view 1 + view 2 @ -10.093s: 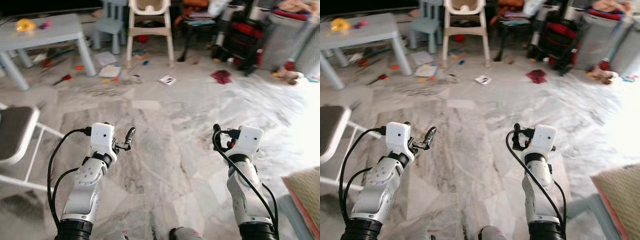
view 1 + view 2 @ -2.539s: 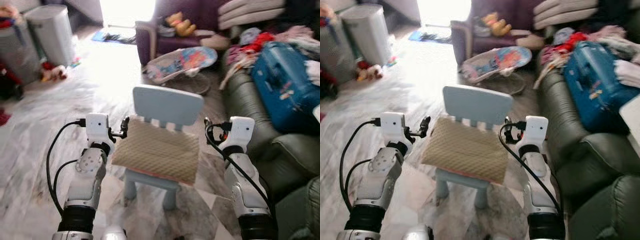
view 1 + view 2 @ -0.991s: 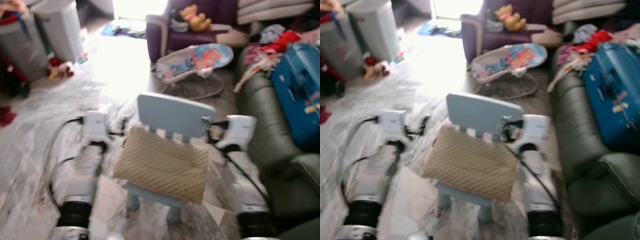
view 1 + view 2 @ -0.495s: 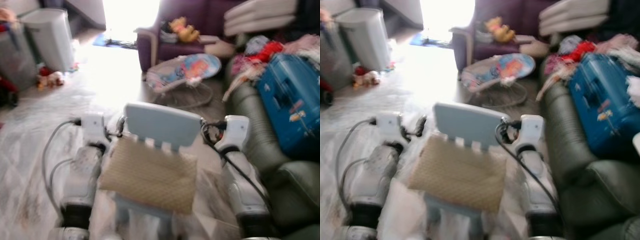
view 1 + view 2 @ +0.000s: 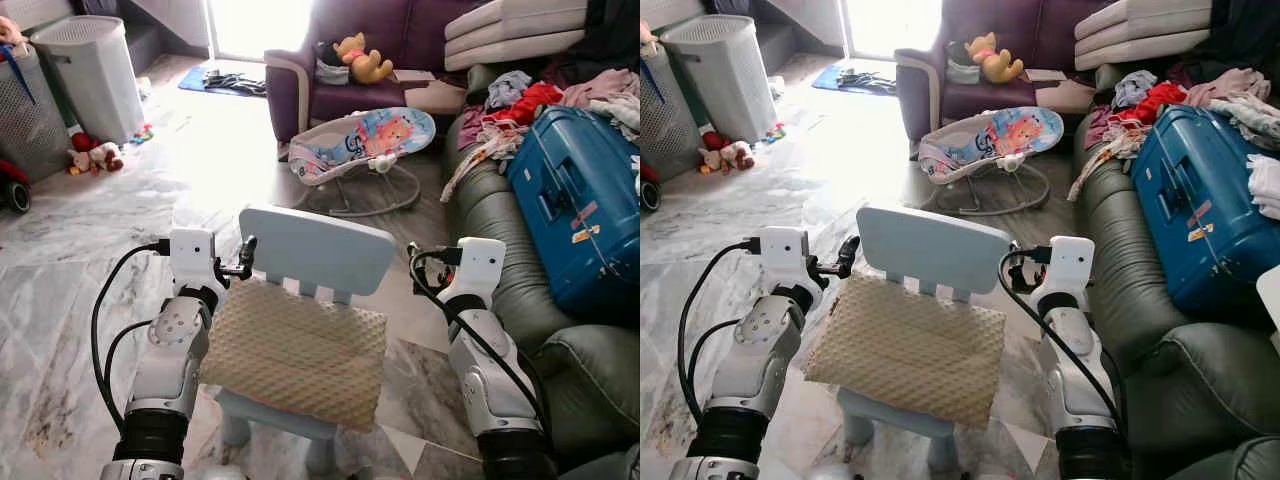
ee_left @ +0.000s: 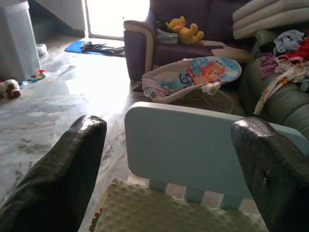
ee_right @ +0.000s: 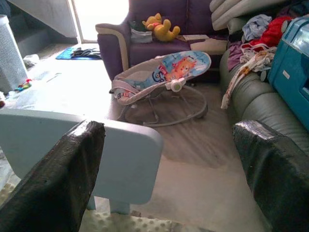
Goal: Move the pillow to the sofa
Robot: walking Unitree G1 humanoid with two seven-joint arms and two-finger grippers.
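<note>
A beige quilted pillow (image 5: 295, 350) lies flat on the seat of a small pale-blue child's chair (image 5: 318, 248) right in front of me. My left gripper (image 5: 244, 260) hovers beside the pillow's far left corner, open, and holds nothing; in its wrist view the left gripper (image 6: 169, 128) has fingers (image 6: 63, 183) wide apart, framing the chair back. On the chair's other side my right gripper (image 5: 416, 264) is open too, level with the chair back; the right gripper (image 7: 169, 130) is empty. The dark green sofa (image 5: 515, 290) stands just to the right.
A blue suitcase (image 5: 580, 200) and a heap of clothes (image 5: 525, 95) lie on the sofa. Beyond the chair are a baby bouncer (image 5: 365, 140) and a purple armchair (image 5: 330, 75) with a yellow teddy. A grey laundry basket (image 5: 90, 75) stands far left on the marble floor.
The blur has gone and the camera has settled facing the chair. Both arms stay on either side of the pillow, grippers still open.
</note>
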